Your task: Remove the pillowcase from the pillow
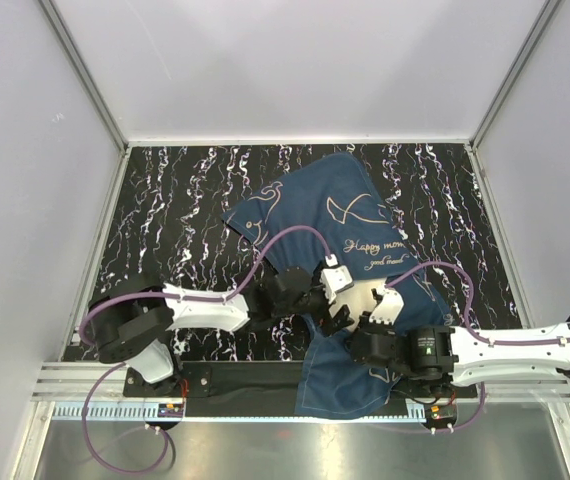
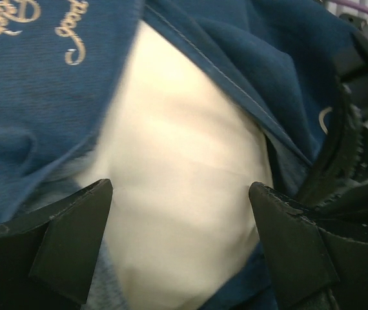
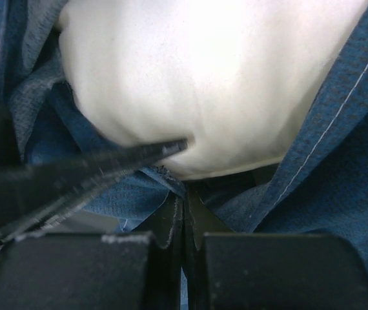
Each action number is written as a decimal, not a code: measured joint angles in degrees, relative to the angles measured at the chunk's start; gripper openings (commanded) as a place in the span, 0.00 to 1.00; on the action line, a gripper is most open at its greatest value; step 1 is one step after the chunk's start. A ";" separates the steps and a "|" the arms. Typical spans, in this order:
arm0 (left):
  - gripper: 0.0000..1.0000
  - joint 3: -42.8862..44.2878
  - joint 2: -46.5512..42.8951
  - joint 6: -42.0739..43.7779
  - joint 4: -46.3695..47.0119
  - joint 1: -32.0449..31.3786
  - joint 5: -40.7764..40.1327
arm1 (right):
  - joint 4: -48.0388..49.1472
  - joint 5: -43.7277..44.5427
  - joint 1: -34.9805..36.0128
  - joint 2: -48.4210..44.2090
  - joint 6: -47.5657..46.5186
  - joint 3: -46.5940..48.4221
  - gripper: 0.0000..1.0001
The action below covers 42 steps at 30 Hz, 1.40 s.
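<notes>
The pillowcase (image 1: 340,205), navy cloth printed with pale gold fish and lettering, is seen spread across the middle of the black marbled table (image 1: 185,200), its open end drawn toward the near edge. At that mouth a rounded corner of the cream pillow (image 2: 184,181) is exposed, while the rest is hidden inside the cover. The cloth is judged thin, limp and light, likely to bunch and slide rather than hold a shape. The pillow is judged plump and yielding, easily squeezed and unlikely to be damaged. The bared cream corner is considered the best place for a hold on the pillow, and the stitched hem beside it for the cover. The left gripper (image 2: 179,194) is held wide open, one finger to each side of the exposed corner, nothing yet gripped. The right gripper (image 3: 184,213) is shown closed just below the pillow, with a fold of blue hem apparently pinched between its tips. A shallow pinch on the pillow could be expected to slip off.
</notes>
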 measured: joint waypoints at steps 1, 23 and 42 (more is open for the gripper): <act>0.93 0.02 0.04 0.42 -0.17 -0.48 -0.22 | 0.00 0.00 0.00 -0.39 0.02 -0.13 0.00; 0.00 10.86 8.79 1.20 -7.69 -3.21 -11.63 | 0.07 0.66 -0.04 0.87 -0.66 -0.35 0.00; 0.00 8.33 1.36 -8.26 -12.87 0.31 -12.20 | 14.58 0.68 1.73 13.99 -2.03 -0.83 0.00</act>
